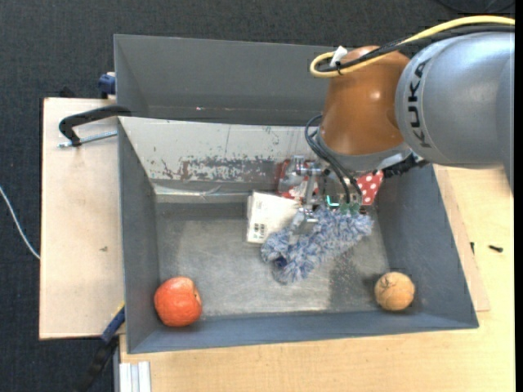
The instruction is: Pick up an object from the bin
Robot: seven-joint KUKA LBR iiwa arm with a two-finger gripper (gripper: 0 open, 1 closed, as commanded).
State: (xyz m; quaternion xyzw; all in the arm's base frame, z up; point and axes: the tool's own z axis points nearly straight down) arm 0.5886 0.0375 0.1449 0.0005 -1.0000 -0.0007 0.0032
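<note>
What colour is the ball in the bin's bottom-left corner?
The ball is orange-red, seen best in the camera view.

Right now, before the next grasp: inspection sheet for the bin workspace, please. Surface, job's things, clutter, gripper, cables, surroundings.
Surface: grey metal bin, floor scuffed, back wall scratched with reddish marks.
Job's things: blue-and-white fuzzy cloth mid-bin, under the gripper; white labelled card against its left edge; red item with white polka dots behind, partly hidden by the arm.
Clutter: round orange ball in the front-left corner; round tan ball front-right; both lie apart from the cloth.
Gripper: gripper low over the cloth's upper edge; open or shut unclear.
Cables: yellow cable along the arm.
Surroundings: light wooden boards left, right and in front of the bin, dark carpet beyond.
</note>
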